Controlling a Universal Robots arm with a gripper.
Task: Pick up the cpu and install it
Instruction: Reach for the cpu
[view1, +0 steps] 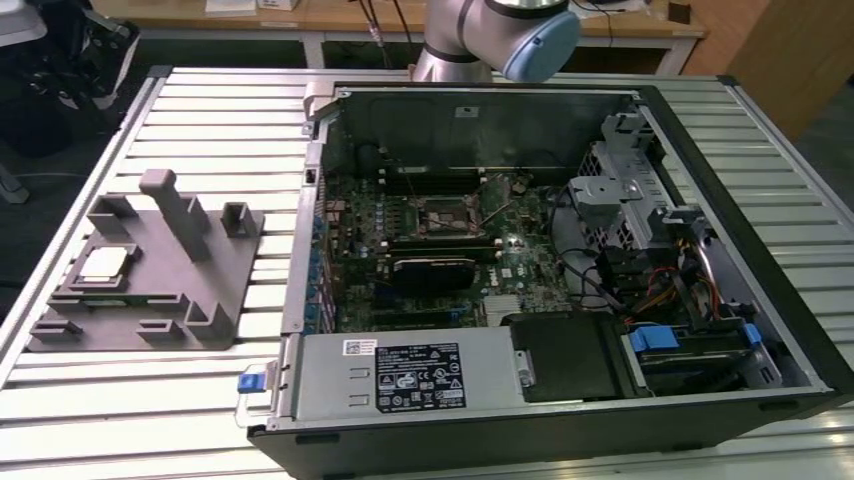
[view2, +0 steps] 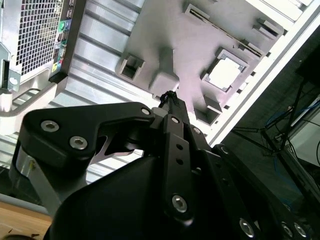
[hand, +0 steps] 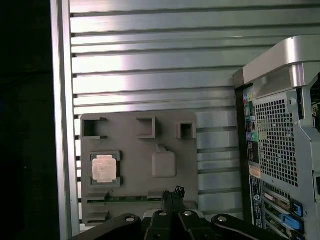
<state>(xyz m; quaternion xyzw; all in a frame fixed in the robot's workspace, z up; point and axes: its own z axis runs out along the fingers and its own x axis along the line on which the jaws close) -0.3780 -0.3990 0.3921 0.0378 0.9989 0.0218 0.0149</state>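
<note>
1. Nearest the lens in both wrist views is the gripper (view2: 169, 97) (hand: 173, 192). Its dark fingers are drawn together with nothing between them, and it hangs above the grey fixture (hand: 140, 135).
2. The cpu (hand: 104, 167) lies flat, silvery top up, in a square recess of that fixture, apart from the gripper. We judge the pick not yet made.
3. Small tabs hug the chip's rim. We think fingers that come in skewed could ride onto a tab, tip the chip or wedge it in the recess. Fingers kept together would only press on its lid.
4. A tall post (view1: 171, 205) stands near the recess, so a careless approach could knock it.
5. The fixture rests on the slatted table (view1: 200, 110), and we cannot tell whether it is fastened. A sideways push might slide it and spoil the aim.
6. The open computer case (view1: 747, 250) lies to the exterior view's right of the fixture, with the socket (view1: 437, 212) deep among walls and cables. A chip carried crooked or turned the wrong way could, we judge, damage the contacts. We cannot tell whether the socket stands ready.
</note>
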